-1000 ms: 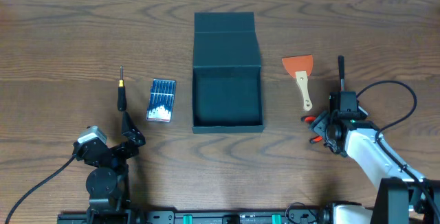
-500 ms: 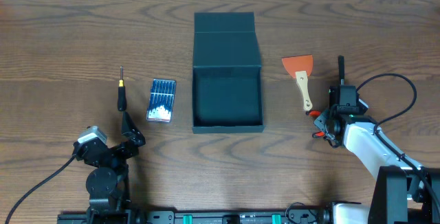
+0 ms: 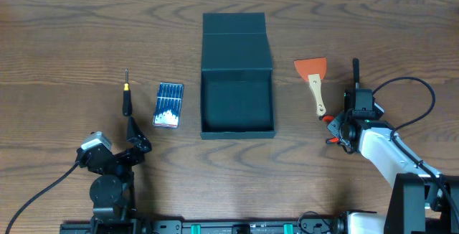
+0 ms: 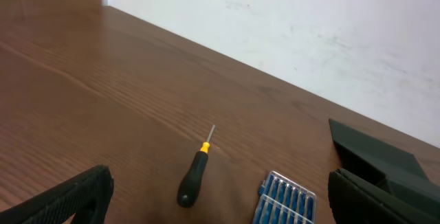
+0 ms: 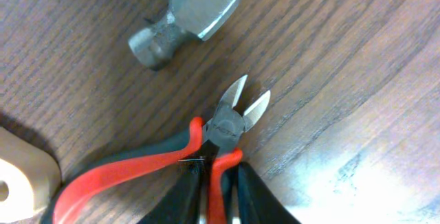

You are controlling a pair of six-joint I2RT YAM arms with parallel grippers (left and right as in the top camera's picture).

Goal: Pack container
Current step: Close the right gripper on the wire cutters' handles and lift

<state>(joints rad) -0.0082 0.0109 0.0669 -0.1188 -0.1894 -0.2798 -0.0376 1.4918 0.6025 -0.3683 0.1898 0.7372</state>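
Note:
The dark teal container (image 3: 201, 101) stands open mid-table, its flap lid (image 3: 234, 44) folded back on the far side; the inside looks empty. Its edge shows in the left wrist view (image 4: 375, 157). My right gripper (image 3: 336, 130) is low at the right, shut on one handle of the red-handled cutters (image 5: 227, 124), whose jaws are apart; my fingers (image 5: 216, 196) clamp that handle. My left gripper (image 3: 136, 139) is open and empty near the front left, in front of a black screwdriver (image 4: 192, 183).
A small blue case of bits (image 3: 168, 105) lies left of the container, with the screwdriver (image 3: 127, 97) further left. An orange scraper with a wooden handle (image 3: 313, 76) lies right of the container. A hammer (image 3: 355, 76) lies just beyond the cutters; its head shows close by (image 5: 189, 11).
My right gripper has shifted a little away from the front edge toward the hammer, taking the red cutters with it. The left arm has not moved.

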